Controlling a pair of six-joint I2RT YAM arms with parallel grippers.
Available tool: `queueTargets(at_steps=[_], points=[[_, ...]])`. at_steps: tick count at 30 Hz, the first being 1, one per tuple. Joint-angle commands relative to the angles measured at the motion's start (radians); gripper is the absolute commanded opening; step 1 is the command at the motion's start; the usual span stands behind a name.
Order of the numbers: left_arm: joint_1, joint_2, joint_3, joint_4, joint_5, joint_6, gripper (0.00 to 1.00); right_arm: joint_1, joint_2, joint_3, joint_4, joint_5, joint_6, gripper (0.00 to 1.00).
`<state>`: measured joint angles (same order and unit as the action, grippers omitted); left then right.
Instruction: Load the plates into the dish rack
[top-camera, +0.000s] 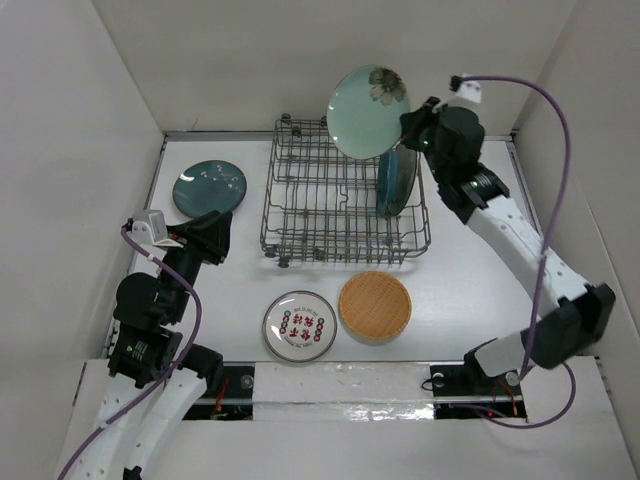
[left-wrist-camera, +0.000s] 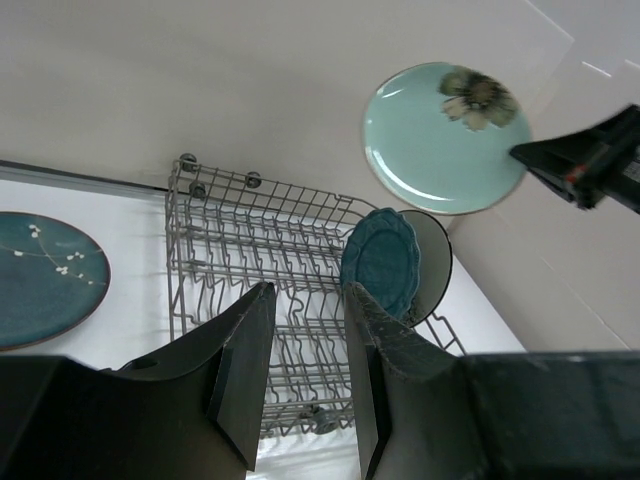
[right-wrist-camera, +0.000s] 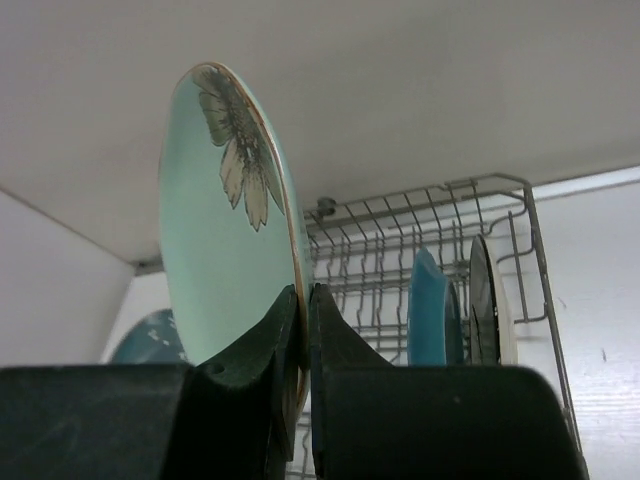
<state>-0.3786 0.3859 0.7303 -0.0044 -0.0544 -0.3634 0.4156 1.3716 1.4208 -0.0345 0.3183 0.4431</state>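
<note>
My right gripper (top-camera: 408, 128) is shut on the rim of the pale green plate (top-camera: 367, 112) with a flower print and holds it tilted above the back right of the dish rack (top-camera: 300, 215); in the right wrist view the plate (right-wrist-camera: 215, 240) stands edge-on between my fingers. The teal scalloped plate (top-camera: 397, 180) and a beige-grey plate (left-wrist-camera: 432, 262) stand in the rack's right end. The dark teal speckled plate (top-camera: 209, 187) lies left of the rack. The red-green patterned plate (top-camera: 299, 327) and tan woven plate (top-camera: 375, 306) lie in front. My left gripper (top-camera: 215, 238) is open and empty.
White walls enclose the table on three sides, close behind the rack. The rack's left rows of tines (left-wrist-camera: 250, 250) hold nothing. A purple cable (top-camera: 545, 200) loops beside the right arm.
</note>
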Motion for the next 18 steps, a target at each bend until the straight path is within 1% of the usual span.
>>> queueTargets(at_steps=[1, 2, 4, 5, 9, 15, 18], points=[[-0.003, 0.010, -0.005, 0.040, -0.005, 0.015, 0.30, 0.043, 0.101, 0.216, 0.000, 0.152, -0.109, 0.00], [-0.003, 0.011, -0.005, 0.038, -0.007, 0.015, 0.30, 0.054, 0.166, 0.245, -0.007, 0.197, -0.125, 0.00], [-0.003, 0.013, -0.005, 0.038, -0.005, 0.015, 0.30, 0.083, 0.223, 0.330, -0.045, 0.235, -0.162, 0.00], [-0.003, 0.014, -0.005, 0.040, -0.005, 0.017, 0.30, 0.095, 0.269, 0.351, -0.056, 0.286, -0.181, 0.00], [-0.003, 0.013, -0.003, 0.040, -0.001, 0.015, 0.30, 0.127, 0.369, 0.450, -0.108, 0.386, -0.268, 0.00], [-0.003, 0.004, -0.003, 0.040, 0.002, 0.014, 0.30, 0.187, 0.477, 0.558, -0.169, 0.539, -0.385, 0.00], [-0.003, 0.001, -0.005, 0.040, -0.001, 0.015, 0.30, 0.219, 0.518, 0.570, -0.177, 0.611, -0.431, 0.00]])
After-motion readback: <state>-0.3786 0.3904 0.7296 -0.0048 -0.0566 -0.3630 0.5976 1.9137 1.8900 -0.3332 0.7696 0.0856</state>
